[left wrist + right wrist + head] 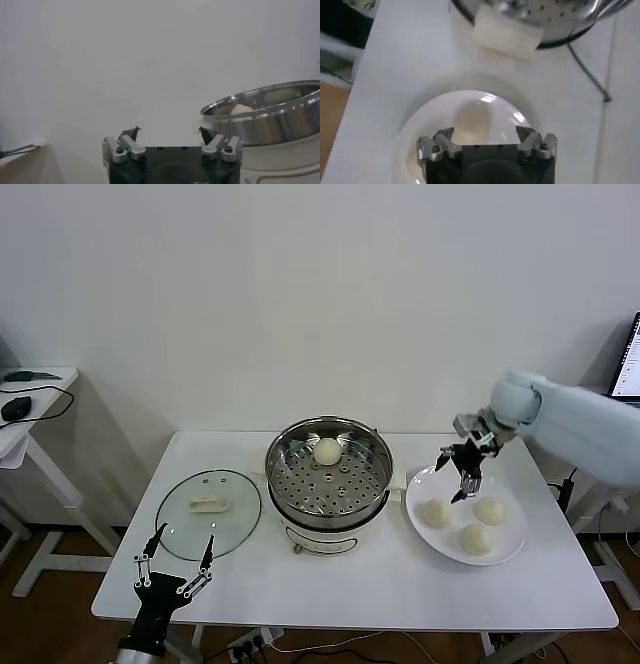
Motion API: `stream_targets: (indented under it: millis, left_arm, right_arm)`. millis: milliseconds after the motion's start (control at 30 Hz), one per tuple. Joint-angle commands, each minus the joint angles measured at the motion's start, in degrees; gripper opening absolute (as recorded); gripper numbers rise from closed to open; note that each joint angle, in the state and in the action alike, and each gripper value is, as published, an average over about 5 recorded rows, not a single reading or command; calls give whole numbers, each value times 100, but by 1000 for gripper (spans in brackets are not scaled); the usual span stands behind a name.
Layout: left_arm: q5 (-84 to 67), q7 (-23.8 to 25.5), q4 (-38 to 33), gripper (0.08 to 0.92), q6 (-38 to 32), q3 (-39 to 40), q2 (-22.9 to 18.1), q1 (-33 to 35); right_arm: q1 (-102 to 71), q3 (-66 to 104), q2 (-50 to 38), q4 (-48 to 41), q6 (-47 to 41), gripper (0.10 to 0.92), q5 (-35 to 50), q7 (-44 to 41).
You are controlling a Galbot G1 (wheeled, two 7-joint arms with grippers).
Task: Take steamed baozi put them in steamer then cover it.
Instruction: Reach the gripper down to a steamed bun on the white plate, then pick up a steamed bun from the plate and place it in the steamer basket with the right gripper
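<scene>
The steel steamer (329,474) stands mid-table with one baozi (327,451) on its perforated tray. Three more baozi (436,513) (490,510) (475,539) lie on a white plate (508,546) to its right. My right gripper (457,474) hovers open over the plate's back-left part, just above the leftmost bun; in the right wrist view that gripper (485,134) has the bun (472,120) beyond its empty fingers. The glass cover (208,513) with its cream handle lies flat left of the steamer. My left gripper (180,549) waits open at the table's front left, beside the cover. In the left wrist view the left gripper (169,133) points past the steamer (270,117).
A side table (25,429) with a black mouse and cable stands at far left. A monitor edge (628,359) shows at far right. The steamer's cord (587,70) runs to the table's back edge. A wall closes the back.
</scene>
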Motion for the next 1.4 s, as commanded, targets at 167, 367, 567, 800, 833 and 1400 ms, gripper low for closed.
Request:
stream_targets:
  millis: [167,367,567,800,833,1400]
  left_arm:
    - [4,-4,2,823,-18,-8,-20,55]
    - [5,-4,24,823,-42,-33,-45,69]
    - [5,-3,37,823,-58,-45,-59,67]
    - [5,-5,54,823,-76,-72,-54,60]
    - [4,-5,55,823,-81,-76,-54,62]
    - [-2,-16,31,823,-90,-91,-28,36]
  right_arm:
    - [-903,425,208,-558,-251,823,-74,518]
    - [-988,487,345,-758,-235,823,-101,550]
    - [-1049,534,453,-920,-226,823,-122,546]
    - [-1145,614,588,-1059,-210,808,-170,559]
    - [-1146,613,594,-1062,-210,801,-174,558]
    - [392,487,288,-223,-155,656,-249,-794]
